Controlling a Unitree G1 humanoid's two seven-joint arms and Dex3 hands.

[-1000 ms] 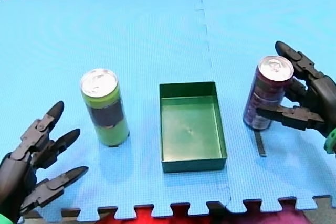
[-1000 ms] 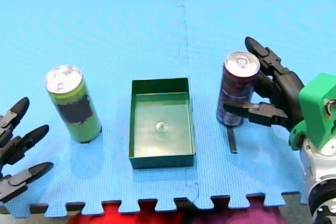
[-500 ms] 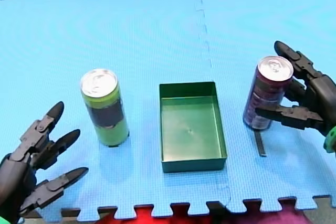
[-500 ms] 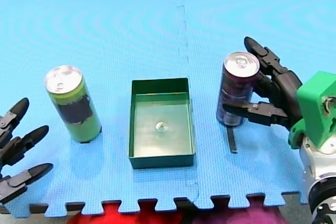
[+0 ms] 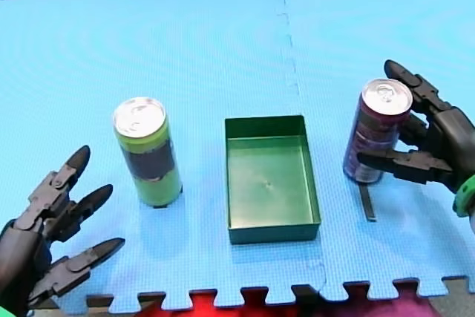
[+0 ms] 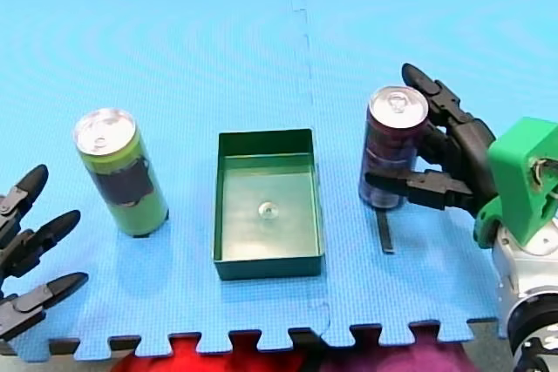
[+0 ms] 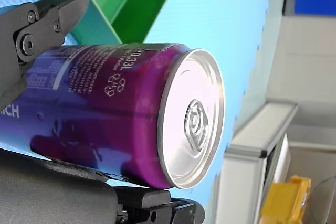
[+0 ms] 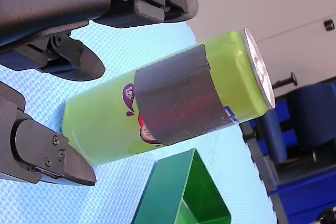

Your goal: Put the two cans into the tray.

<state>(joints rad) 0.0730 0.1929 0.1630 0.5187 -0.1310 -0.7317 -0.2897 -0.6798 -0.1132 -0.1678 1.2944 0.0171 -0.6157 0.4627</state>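
Right hand [image 6: 455,170]: open around the purple can [image 6: 392,152], thumb across the side of the can facing the robot, the other fingers [image 6: 433,93] reaching round its far side.
Purple can: upright on the mat, not yet gripped, silver top with pull tab facing up.
Left hand [image 5: 52,239]: holds nothing and is not curled; it sits at the near left corner of the mat.
Green can [image 5: 148,155]: upright on the mat, just beyond the left hand and apart from it, with a dark band round its middle.
Tray [image 5: 312,183]: green, rectangular, between the two hands, beside the purple can on the right hand's inner side, not touching it.
Dark strip [image 5: 367,202]: flat on the mat under the right hand's thumb.
Count: two cans, one tray, two hands.
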